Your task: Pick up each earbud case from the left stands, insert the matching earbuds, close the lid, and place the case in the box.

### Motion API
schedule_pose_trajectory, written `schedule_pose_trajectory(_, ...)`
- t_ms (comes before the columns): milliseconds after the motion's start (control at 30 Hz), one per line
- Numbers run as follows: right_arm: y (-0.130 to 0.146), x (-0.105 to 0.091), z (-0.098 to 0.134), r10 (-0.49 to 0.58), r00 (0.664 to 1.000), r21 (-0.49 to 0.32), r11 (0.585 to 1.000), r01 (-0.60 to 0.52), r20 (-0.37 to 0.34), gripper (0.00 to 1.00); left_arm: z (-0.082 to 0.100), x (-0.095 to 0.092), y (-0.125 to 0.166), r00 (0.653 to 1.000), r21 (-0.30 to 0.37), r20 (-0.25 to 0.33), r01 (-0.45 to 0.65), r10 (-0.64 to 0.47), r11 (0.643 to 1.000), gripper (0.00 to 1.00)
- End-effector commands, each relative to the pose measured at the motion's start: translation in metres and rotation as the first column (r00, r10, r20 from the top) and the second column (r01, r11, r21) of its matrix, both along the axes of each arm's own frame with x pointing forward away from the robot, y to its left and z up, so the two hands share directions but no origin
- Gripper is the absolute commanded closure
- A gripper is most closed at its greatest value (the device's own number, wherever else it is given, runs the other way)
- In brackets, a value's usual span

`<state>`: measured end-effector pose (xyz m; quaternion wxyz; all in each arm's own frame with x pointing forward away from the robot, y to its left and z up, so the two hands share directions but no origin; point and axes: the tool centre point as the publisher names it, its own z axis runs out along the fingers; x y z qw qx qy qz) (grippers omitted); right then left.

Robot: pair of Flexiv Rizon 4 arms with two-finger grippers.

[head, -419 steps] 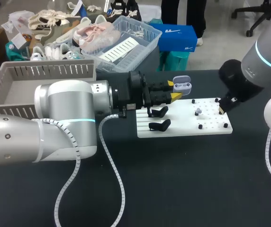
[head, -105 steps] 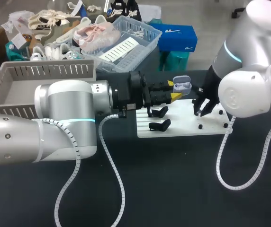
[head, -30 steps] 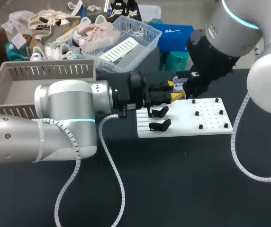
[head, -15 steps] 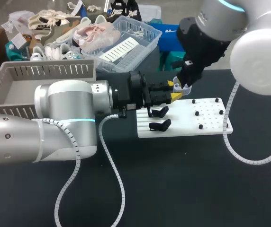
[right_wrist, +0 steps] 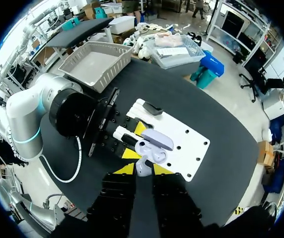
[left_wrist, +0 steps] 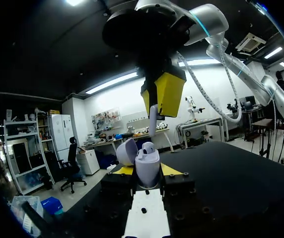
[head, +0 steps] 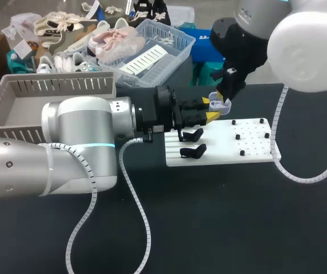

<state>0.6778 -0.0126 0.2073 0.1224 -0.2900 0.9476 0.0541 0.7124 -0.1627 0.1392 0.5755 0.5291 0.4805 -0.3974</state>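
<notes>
The left end effector (left_wrist: pixel 147 173) clamps the pale lilac, open-lidded plastic earbud case (left_wrist: pixel 146 161) upright. Directly above it, the right end effector (left_wrist: pixel 164 94) pinches a small white earbud (left_wrist: pixel 153 119), stem down. One socket seems filled, so align the stem over the free one, descend slowly and straight, then release

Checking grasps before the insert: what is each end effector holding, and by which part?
Left end effector grips the open earbud case by its lower body sides. Right end effector pinches an earbud by its upper end.
</notes>
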Motion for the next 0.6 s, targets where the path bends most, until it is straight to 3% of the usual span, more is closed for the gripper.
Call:
schedule_pose_trajectory(33,0.0012,0.0072,-0.0034,-0.002,1.000,-0.008,1.000,0.002,-0.017,1.00,-0.0005,0.0001,-0.0006,1.000,-0.002,0.002,-0.003,0.003,1.000,1.00)
schedule_pose_trajectory(600,0.0085,0.0096,-0.0110,-0.008,0.999,0.018,1.000,0.009,-0.036,1.00,-0.0005,0.0001,-0.0006,1.000,-0.002,0.002,-0.003,0.003,1.000,1.00)
